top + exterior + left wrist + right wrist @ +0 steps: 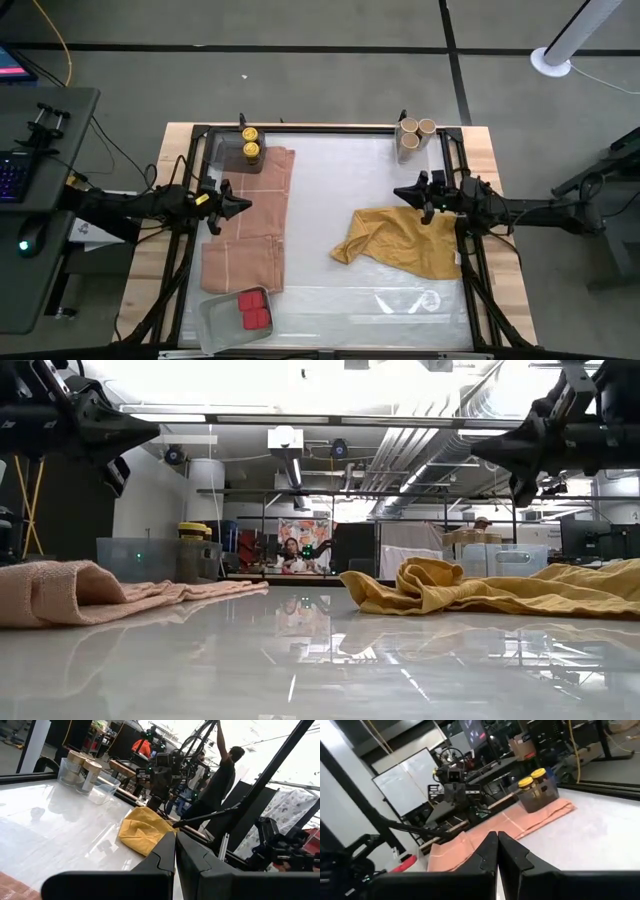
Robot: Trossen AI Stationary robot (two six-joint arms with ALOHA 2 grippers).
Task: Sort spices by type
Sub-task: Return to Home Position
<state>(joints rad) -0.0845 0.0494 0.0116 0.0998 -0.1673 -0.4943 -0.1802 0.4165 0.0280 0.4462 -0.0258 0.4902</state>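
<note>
Two yellow-capped jars (250, 141) stand in a clear tub at the table's far left, on a pink cloth; they show in the right wrist view too (532, 779). Tan-topped jars (416, 133) stand in a clear tub at the far right, seen also in the left wrist view (83, 766). Two red tins (254, 307) lie in a grey tray near the left near corner. My left gripper (243, 206) hovers shut above the pink cloth. My right gripper (399, 191) hovers shut above the mustard cloth's far edge. Neither touches anything.
A pink cloth (247, 222) covers the table's left side. A crumpled mustard-yellow cloth (398, 240) lies right of centre. The grey tray (212, 320) sits at the near left edge. Dark frame rails run along the table's sides. A person stands beyond the table (220, 770).
</note>
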